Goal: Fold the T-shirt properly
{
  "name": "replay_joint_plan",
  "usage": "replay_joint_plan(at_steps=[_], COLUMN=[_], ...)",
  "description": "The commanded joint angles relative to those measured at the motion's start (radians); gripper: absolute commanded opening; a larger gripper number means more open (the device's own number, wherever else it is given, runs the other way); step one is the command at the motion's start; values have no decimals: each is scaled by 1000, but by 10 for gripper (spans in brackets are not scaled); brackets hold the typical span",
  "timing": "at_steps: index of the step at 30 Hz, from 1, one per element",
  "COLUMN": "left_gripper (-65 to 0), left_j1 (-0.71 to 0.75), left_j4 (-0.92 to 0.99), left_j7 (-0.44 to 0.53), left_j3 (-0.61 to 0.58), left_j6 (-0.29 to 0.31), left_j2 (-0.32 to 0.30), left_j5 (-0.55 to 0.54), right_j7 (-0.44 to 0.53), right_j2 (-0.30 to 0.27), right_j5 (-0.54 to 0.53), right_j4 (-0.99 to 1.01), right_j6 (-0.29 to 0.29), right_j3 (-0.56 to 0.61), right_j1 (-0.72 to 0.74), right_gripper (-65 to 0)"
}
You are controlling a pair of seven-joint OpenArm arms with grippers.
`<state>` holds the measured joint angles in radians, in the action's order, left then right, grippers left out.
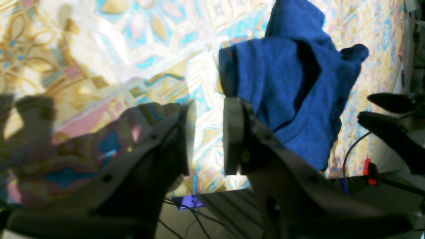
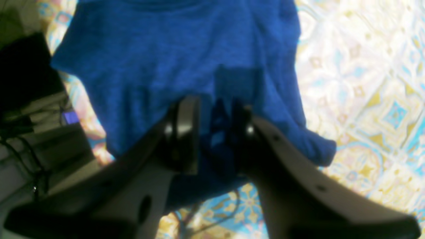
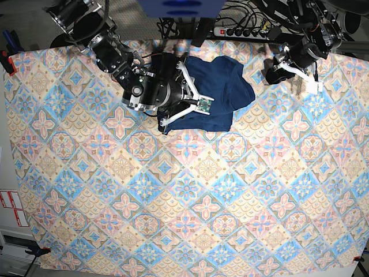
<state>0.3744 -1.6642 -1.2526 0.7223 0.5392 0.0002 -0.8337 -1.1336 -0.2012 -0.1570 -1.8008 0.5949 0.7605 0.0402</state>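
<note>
The T-shirt is a dark blue bundle, loosely bunched near the far edge of the patterned tablecloth. My right gripper sits at its left edge. In the right wrist view this gripper is partly open above the T-shirt, with no fabric pinched between the fingers. My left gripper hovers to the right of the shirt, apart from it. Seen from the left wrist, the left gripper stands open by a narrow gap with nothing in it, and the T-shirt lies beyond its right finger.
A power strip and cables lie behind the table's far edge. A red clamp holds the cloth at the left edge. The cloth stretches bare toward the near side.
</note>
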Motion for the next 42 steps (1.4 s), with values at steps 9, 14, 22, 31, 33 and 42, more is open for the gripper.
replay_joint_plan(at_steps=[9,14,22,31,33,42], left_gripper=[-514,-514,-514,-514,-514,-514], left_j1=[-1,-1,-1,-2,-2,-2], left_j4=[-17,-15,-15,-14,-12,-12], left_j7=[7,7,7,7,7,7], left_j3=[3,3,3,1,1,1], left_j6=[5,5,5,5,5,5], left_j2=[-10,-9,-10,-7,-7,-7], left_j5=[-17,-16,-11,-11,-9,-11], right_j7=[17,19,22,42,42,128], right_j2=[3,6,67,119,136,173], right_j5=[0,0,0,-2,-2,-2], right_j4=[40,72,204,319,322,468], right_j6=[0,0,1,1,1,1], right_j3=[49,113,135,273,291,317], right_j1=[46,114,243,336,336,359], right_gripper=[-484,-484,-483,-454,-454,-454])
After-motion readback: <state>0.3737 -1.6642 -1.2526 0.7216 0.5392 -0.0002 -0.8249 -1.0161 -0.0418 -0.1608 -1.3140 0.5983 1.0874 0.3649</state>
